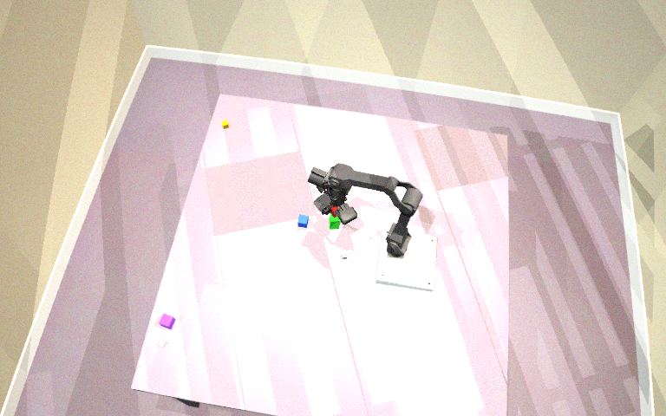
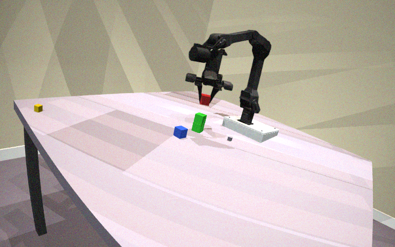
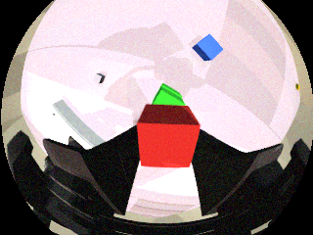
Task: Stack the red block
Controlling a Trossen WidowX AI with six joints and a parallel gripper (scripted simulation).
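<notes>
My gripper (image 1: 335, 211) (image 2: 205, 100) (image 3: 166, 128) is shut on the red block (image 1: 334, 210) (image 2: 205, 99) (image 3: 167, 137) and holds it in the air. The green tower (image 1: 334, 222) (image 2: 199, 122) (image 3: 168, 96), two green cubes high, stands upright on the table. In the exterior view the red block hangs well above the tower's top and a little to its right. In the wrist view the tower's green top peeks out just beyond the red block's far edge.
A blue cube (image 1: 303, 220) (image 2: 180, 131) (image 3: 207, 47) lies just left of the tower. A small dark bit (image 1: 344, 256) (image 2: 229, 139) (image 3: 101, 78) lies near the white arm base (image 1: 417, 274) (image 2: 256, 132). A yellow cube (image 1: 225, 124) (image 2: 38, 108) and a magenta cube (image 1: 166, 321) lie far off.
</notes>
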